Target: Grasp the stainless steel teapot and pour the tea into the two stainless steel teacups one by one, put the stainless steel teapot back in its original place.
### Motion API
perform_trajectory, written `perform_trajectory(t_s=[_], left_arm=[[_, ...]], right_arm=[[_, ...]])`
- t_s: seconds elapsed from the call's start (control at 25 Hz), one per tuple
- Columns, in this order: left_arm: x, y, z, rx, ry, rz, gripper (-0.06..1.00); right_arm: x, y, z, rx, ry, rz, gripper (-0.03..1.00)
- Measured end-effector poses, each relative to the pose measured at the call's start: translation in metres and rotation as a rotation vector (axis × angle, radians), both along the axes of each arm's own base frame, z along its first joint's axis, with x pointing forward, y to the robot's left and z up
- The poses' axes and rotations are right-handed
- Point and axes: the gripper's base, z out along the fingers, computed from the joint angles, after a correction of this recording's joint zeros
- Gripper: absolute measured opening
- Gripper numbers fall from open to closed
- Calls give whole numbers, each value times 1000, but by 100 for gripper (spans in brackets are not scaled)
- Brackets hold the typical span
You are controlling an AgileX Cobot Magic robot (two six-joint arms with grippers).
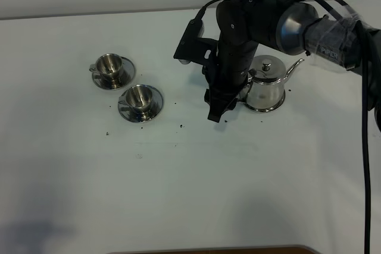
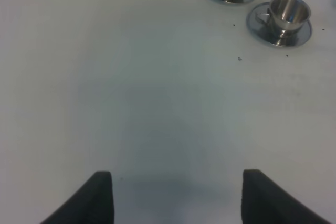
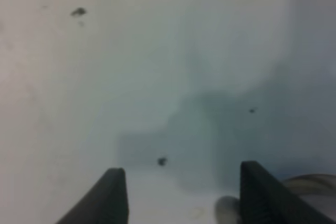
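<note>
A white table [image 1: 238, 194], seen from high above, holds a steel tea set. The stainless steel teapot [image 1: 266, 84] stands upright toward the far right, sitting on its round saucer [image 1: 275, 109]. Its knobbed lid is on, so what is inside is hidden, and its thin spout points right. Well apart to the left stand two small steel teacups, each upright on its own saucer. The farther teacup [image 1: 110, 68] and the nearer teacup [image 1: 140, 98] sit close together, and their insides show only bright bare steel. A few dark specks [image 1: 180, 126] dot the table between the cups and the pot. A black arm reaches in from the right and its right claw [image 1: 219, 110] points down just left of the teapot, close above the table, jaws spread wide and holding nothing. The left claw [image 2: 176, 198], seen only from its own wrist camera, hangs over bare table with its jaws apart and empty, both cups well ahead of it.
</note>
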Motion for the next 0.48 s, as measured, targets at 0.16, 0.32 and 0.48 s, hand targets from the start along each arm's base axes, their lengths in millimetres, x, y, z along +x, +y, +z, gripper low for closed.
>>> perform_trajectory(t_s=[0.16,0.32,0.48], left_arm=[[0,0,0,0,0,0,58],[0,0,0,-1,0,0,58],[0,0,0,-1,0,0,58]], right_arm=[[-5,1,-1,-13,35,-10,48],[-8,-1,-1,-35,65,-27,48],[-11,-4,-2,-65,101,-51,48]])
